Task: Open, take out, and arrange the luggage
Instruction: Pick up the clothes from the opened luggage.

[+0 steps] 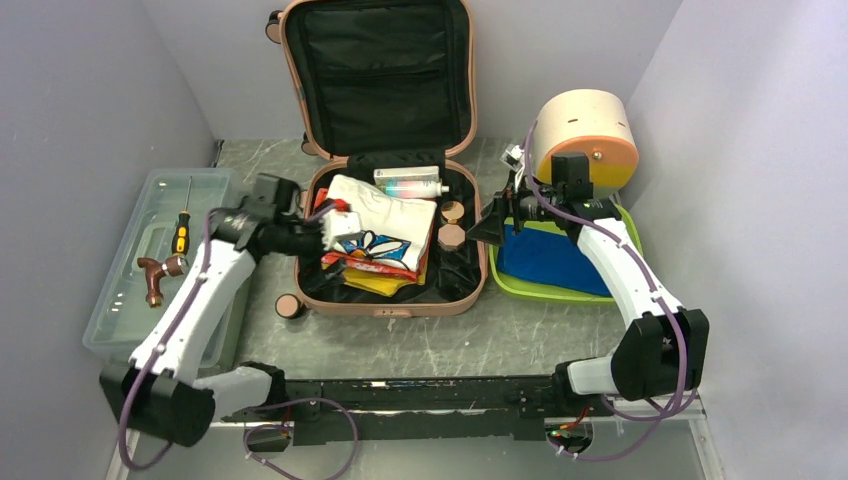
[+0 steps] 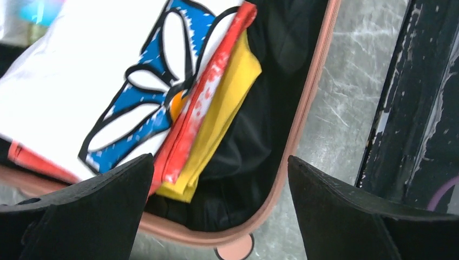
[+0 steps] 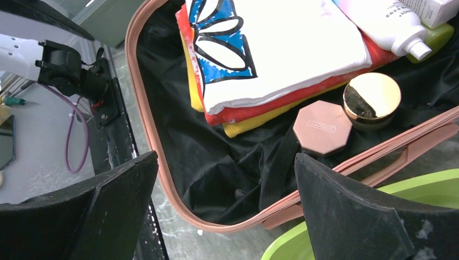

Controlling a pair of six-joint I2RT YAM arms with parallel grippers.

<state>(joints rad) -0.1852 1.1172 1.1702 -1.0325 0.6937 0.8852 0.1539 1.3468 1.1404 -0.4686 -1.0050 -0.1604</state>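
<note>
A: Luggage is lying open mid-worktop, its lid standing up at 12 o'clock. Left claw and right claw are both gaping fully and gripping nothing.

B: Risk: a pinch on the folded clothes is likely catching only the top layer, so the stack would be unfolding. The black lining could be snagging too.

A: Room is running tight. The clear bin is crowding 9 o'clock, and the green tray is sitting just beside the luggage at 3 o'clock. Bare worktop is showing at 6 o'clock.

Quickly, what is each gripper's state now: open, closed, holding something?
The left gripper is open, holding nothing.
The right gripper is open, holding nothing.
</note>
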